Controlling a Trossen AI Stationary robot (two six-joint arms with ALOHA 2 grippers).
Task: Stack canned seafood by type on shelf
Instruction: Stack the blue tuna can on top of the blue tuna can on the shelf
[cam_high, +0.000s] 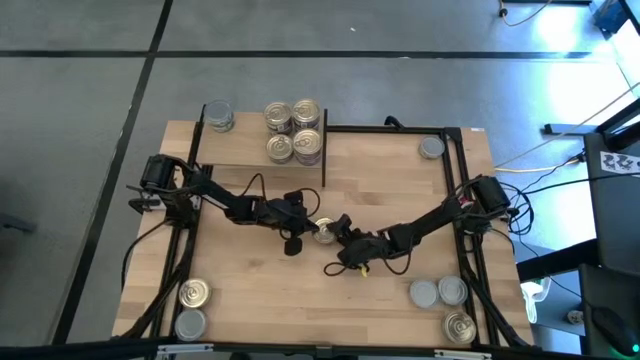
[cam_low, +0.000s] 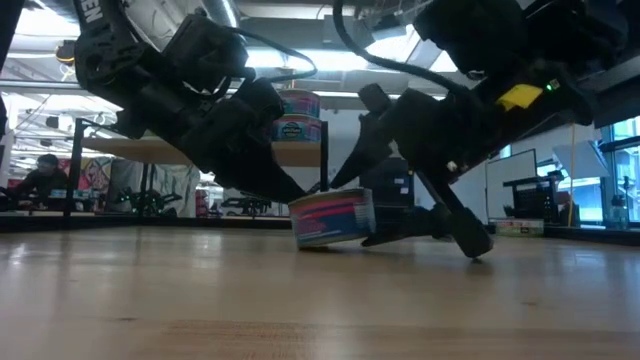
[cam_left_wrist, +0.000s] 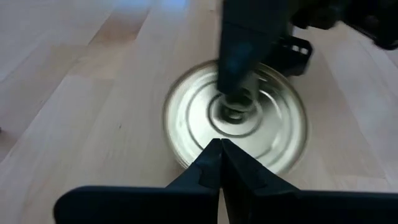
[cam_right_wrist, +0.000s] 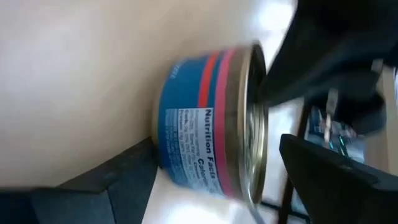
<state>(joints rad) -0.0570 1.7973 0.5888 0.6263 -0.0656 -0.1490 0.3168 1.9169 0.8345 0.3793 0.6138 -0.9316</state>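
Low view: round metal tin (cam_low: 333, 217), blue-pink label, tilted mid-table; right gripper (cam_low: 385, 215) spread around it, left gripper (cam_low: 300, 192) pressed together on its top.

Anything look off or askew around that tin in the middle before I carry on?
Yes. The tin at mid-table sits tilted, one edge lifted off the tabletop, not flat. The shut left pincer is at its rim and the right pincer straddles it with wide jaws. Stacks on the shelf look upright.
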